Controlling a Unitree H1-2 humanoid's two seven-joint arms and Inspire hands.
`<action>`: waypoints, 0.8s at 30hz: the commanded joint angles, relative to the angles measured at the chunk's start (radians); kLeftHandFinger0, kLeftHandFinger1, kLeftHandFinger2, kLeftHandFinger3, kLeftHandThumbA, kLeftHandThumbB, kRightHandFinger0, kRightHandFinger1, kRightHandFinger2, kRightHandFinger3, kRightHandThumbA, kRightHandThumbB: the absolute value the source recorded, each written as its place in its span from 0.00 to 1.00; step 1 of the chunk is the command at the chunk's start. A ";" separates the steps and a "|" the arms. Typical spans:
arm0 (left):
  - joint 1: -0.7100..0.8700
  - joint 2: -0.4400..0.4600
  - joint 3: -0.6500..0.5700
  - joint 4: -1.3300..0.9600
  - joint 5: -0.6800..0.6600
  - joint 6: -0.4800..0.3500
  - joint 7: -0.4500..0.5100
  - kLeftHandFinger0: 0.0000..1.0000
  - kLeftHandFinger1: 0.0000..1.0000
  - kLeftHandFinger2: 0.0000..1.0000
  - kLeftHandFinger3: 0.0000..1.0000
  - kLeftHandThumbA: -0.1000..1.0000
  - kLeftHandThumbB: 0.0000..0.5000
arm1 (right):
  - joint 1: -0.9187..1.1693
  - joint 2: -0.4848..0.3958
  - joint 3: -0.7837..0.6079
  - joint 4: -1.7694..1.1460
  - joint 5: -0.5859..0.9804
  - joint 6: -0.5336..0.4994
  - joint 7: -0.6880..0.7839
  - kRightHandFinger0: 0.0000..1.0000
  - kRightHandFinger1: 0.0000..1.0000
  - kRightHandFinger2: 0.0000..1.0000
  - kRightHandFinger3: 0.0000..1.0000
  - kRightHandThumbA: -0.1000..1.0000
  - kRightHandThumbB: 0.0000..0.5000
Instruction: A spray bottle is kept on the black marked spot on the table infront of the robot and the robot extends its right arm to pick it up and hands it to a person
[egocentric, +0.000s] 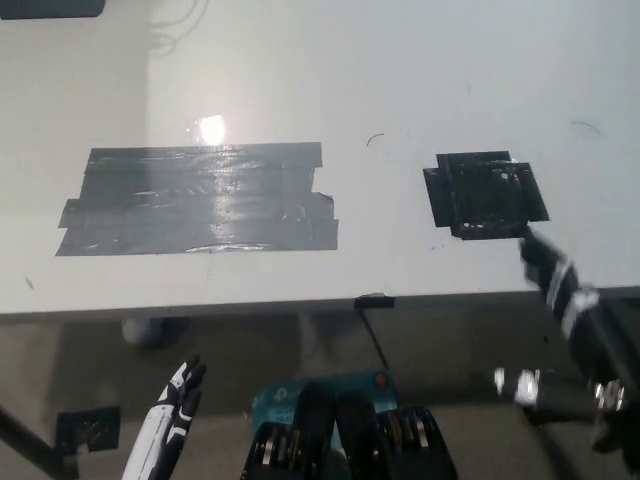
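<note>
One white table (420, 70) is seen, two tape patches are counted on it, one large grey patch (200, 200), one small black patch (485, 192), two robot hands are seen, one white hand (170, 418), one black hand (570, 320)

White table (450, 60), grey tape patch (200, 200), black marked spot (487, 192)

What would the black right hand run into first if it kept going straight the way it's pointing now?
The right hand is blurred at the table's front edge, pointing up-left. The first thing in that line looks like the black marked spot, which is bare, with no bottle in view. Its height above the table is unclear.
</note>
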 joint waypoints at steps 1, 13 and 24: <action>-0.001 -0.002 -0.002 -0.014 -0.035 -0.049 -0.007 1.00 1.00 1.00 1.00 1.00 0.75 | 0.048 0.065 0.005 0.121 0.024 -0.202 -0.033 1.00 1.00 1.00 1.00 1.00 0.71; -0.026 0.003 0.002 -0.002 -0.041 -0.060 -0.007 1.00 1.00 1.00 1.00 1.00 0.82 | 0.030 0.087 0.058 0.438 -0.088 -0.350 -0.057 1.00 1.00 1.00 1.00 1.00 0.55; -0.027 0.005 0.005 -0.016 -0.026 -0.067 0.003 1.00 1.00 1.00 1.00 1.00 0.81 | 0.022 0.081 0.073 0.469 -0.083 -0.371 -0.047 1.00 1.00 1.00 1.00 1.00 0.56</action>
